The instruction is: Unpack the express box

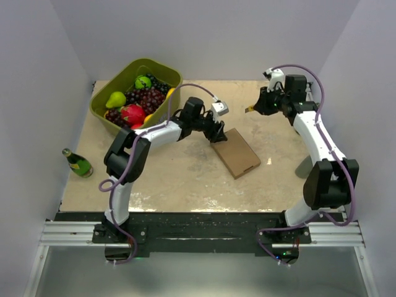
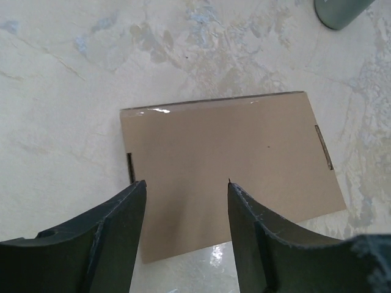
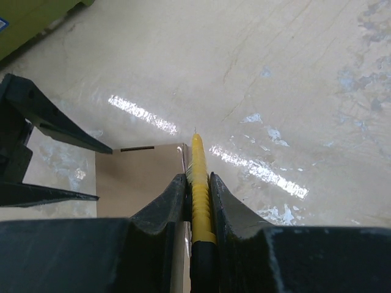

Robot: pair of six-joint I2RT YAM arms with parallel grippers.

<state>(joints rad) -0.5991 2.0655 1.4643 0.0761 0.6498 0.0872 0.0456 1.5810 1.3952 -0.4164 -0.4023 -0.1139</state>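
At the far left a green glass bottle (image 1: 77, 163) stands upright on the marbled table (image 1: 185, 179). Behind it stands an olive-green tub (image 1: 162, 71) heaped with grapes, a pear and other fruit.

Towards the middle, the left gripper (image 2: 186, 186) hangs over the express box (image 1: 235, 152) with its fingers parted. They straddle the near edge and clamp nothing.

The express box lies flat and closed at the table's centre, between the two arms. A glossy strip, probably tape, runs along one long edge, and there is a tab slot at each short end.

To the right, the right gripper (image 3: 197, 178) is closed on a yellow pointed tool (image 3: 198, 159) (a box cutter, by its look), held clear above the table beyond the box's far corner.

The box looks light, and its board stiff and smooth. On this shiny surface I judge it would slide or spin under any sideways push. Being so flat, it gives fingers little to pinch from above. The better hold is to press down on the lid or pinch an outer edge near a corner, steadying it away from the taped seam. The tool can then work along that seam.
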